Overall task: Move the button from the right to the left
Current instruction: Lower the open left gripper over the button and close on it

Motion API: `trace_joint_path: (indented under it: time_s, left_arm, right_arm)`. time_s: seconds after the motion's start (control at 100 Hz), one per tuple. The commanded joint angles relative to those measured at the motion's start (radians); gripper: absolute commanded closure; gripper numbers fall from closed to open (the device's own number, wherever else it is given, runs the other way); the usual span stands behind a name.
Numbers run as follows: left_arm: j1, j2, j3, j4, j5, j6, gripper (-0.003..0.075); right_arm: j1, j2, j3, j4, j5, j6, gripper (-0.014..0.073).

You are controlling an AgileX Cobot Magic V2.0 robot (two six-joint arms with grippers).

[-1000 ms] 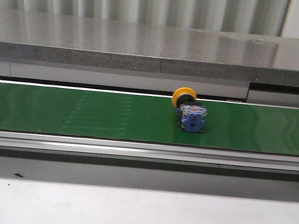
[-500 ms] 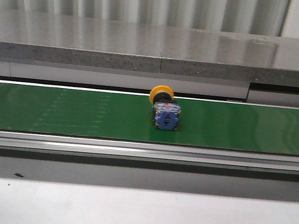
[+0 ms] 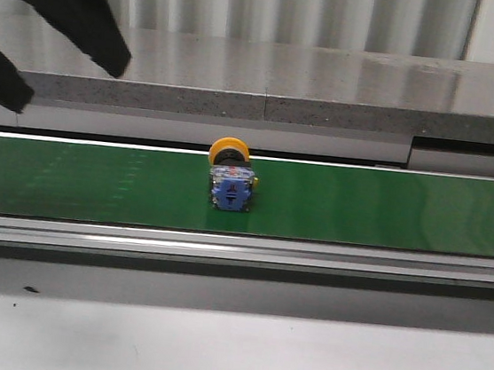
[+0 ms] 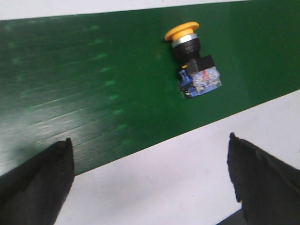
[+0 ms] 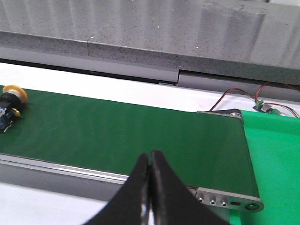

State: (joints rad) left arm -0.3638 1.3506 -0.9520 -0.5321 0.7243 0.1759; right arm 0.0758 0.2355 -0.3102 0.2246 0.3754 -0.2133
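Observation:
The button point(image 3: 229, 181) lies on its side on the green conveyor belt point(image 3: 405, 212), near the middle, yellow cap toward the back and blue contact block toward the front. My left gripper point(image 3: 66, 84) is open and empty, high at the far left, above and left of the button. In the left wrist view the button point(image 4: 194, 65) lies on the belt well beyond the open gripper point(image 4: 149, 140), whose fingers hang over the white surface. My right gripper point(image 5: 150, 154) is shut and empty above the belt's right end. The button point(image 5: 9, 105) shows far off in the right wrist view.
A grey stone ledge point(image 3: 329, 87) runs behind the belt. A metal rail point(image 3: 239, 251) borders its front edge, with a white tabletop point(image 3: 228, 352) nearer. At the belt's right end are a metal end plate point(image 5: 229, 201), a green mat point(image 5: 276, 154) and a small wired board point(image 5: 265, 107).
The button has travelled leftward along the belt, from right of centre to near the middle. My left gripper's open fingers have come into the front view at the upper left.

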Motion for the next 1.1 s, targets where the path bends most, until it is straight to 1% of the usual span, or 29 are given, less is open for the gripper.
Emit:
trace_joint_path:
  time_s: [0.0, 0.13, 0.33, 0.51, 0.64, 0.93, 1.09]
  left_arm:
    - [-0.037, 0.034, -0.07, -0.037, -0.022, -0.034, 0.0092]
    - [-0.064, 0.119, -0.141, -0.037, 0.0, -0.059, 0.0092]
    - [-0.066, 0.219, -0.24, -0.007, 0.036, -0.137, 0.0092]
    - [-0.067, 0.283, -0.315, 0.113, 0.114, -0.261, 0.0092]
    - [-0.082, 0.303, -0.351, 0.202, 0.144, -0.353, 0.0092]
    - [-0.145, 0.368, -0.439, 0.382, 0.245, -0.493, 0.0093]
    - [-0.147, 0.395, -0.448, 0.469, 0.257, -0.564, 0.0093]
  right_arm:
    - [0.001, 0.009, -0.026, 0.012, -0.082, -0.008, 0.0654]
    - [0.001, 0.009, -0.026, 0.012, -0.082, -0.008, 0.0654]
    - [0.001, 0.009, -0.026, 0.012, -0.082, -0.008, 0.0654]
    - [0.001, 0.009, -0.026, 0.012, -0.082, -0.008, 0.0654]
    - [0.001, 0.009, -0.026, 0.012, -0.082, -0.008, 0.0654]
    - [0.001, 0.009, -0.026, 0.012, -0.082, -0.008, 0.0654]
    - [0.001, 0.009, -0.026, 0.012, -0.082, -0.008, 0.0654]
